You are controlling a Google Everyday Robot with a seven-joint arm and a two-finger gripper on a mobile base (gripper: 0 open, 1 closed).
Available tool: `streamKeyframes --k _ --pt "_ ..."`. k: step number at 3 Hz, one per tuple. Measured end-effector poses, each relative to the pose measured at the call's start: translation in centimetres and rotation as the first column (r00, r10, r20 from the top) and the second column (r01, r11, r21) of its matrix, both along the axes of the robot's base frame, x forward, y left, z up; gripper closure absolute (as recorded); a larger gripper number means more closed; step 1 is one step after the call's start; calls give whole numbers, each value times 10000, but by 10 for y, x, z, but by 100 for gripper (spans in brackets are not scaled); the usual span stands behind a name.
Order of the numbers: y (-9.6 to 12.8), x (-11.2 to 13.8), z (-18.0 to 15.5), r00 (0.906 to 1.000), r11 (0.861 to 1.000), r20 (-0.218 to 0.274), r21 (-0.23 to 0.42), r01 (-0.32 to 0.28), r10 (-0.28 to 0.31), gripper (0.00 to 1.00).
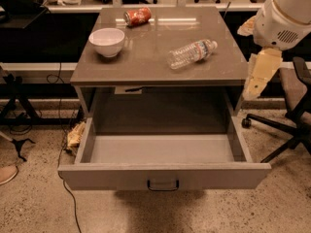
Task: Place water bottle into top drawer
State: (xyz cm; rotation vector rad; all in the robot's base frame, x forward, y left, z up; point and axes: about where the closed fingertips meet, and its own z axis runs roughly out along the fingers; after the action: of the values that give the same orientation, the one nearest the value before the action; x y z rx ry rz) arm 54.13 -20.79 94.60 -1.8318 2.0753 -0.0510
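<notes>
The water bottle (191,53) is clear and crinkled with a white cap. It lies on its side on the grey-brown table top (160,64), right of centre, cap toward the right rear. The top drawer (164,174) is pulled fully out below the table top. It is empty inside, and its small dark handle (163,185) sits at the centre of the front panel. My gripper (257,76) hangs pointing down from the white arm (286,13) just past the table's right edge, to the right of the bottle and apart from it, holding nothing.
A white bowl (107,41) stands at the table's left. A red soda can (137,16) lies at the rear. An office chair (291,101) stands to the right, behind my arm. Cables and a stand (19,110) are on the floor at left.
</notes>
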Motion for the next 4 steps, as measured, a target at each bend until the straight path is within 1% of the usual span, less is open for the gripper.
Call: streamKeyframes --k 1,2,3,4 --pt "0 29 -1 9966 9996 784 -113 -250 258 0" --pt "6 102 -11 9831 9891 1227 -731 -1278 1361 0" --pt "25 147 -32 9775 9742 546 -1100 -1971 2039 0" --pt "47 175 -51 9693 9605 -258 -1299 -2460 2447 0"
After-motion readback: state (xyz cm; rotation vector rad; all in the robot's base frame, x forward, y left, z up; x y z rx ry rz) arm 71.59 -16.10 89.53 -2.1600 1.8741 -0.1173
